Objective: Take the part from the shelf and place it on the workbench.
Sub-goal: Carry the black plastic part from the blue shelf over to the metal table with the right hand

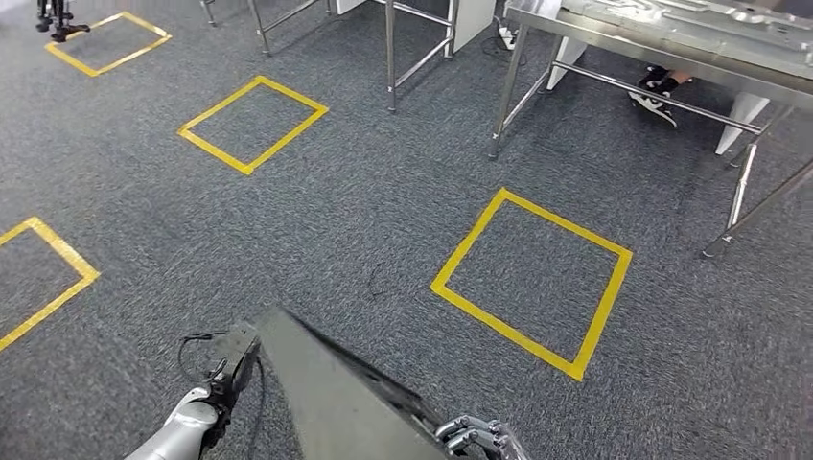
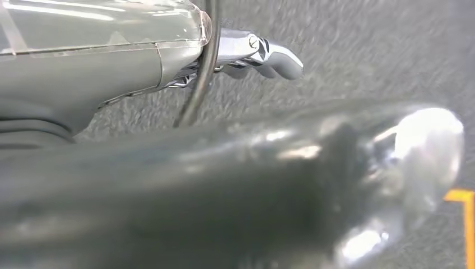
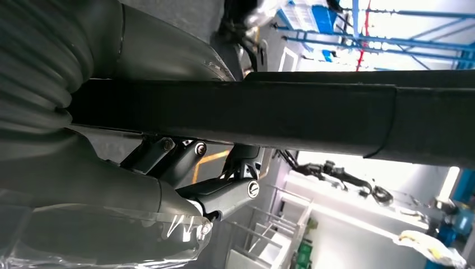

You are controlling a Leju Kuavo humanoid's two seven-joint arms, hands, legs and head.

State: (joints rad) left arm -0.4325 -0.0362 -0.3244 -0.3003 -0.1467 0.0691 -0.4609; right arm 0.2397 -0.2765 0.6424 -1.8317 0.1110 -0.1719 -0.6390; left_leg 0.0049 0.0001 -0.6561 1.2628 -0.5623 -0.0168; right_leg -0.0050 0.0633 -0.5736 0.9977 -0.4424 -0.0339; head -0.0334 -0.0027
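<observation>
A flat dark grey sheet-metal part (image 1: 336,393) is carried low in front of the robot at about six o'clock in the head view, tilted with one corner pointing up toward twelve o'clock, over the grey speckled carpet (image 1: 383,211). The left hand (image 1: 233,369) is at about seven o'clock; in the left wrist view its own covered thumb is a blurred dark mass with a silver fingertip (image 2: 280,59) reaching past it, and whether the fingers actually clamp the part I cannot tell. The right hand (image 1: 475,436) at five o'clock has its silver fingers curled on the part's lower edge; in the right wrist view the dark fingers (image 3: 224,190) lie along one face of the part's black edge (image 3: 280,120), holding it. A yellow tape square (image 1: 533,280) marks the floor at about three o'clock, well apart from the part. The steel-framed workbench (image 1: 671,48) stands at one o'clock, with a person's black shoe (image 1: 657,96) under it
</observation>
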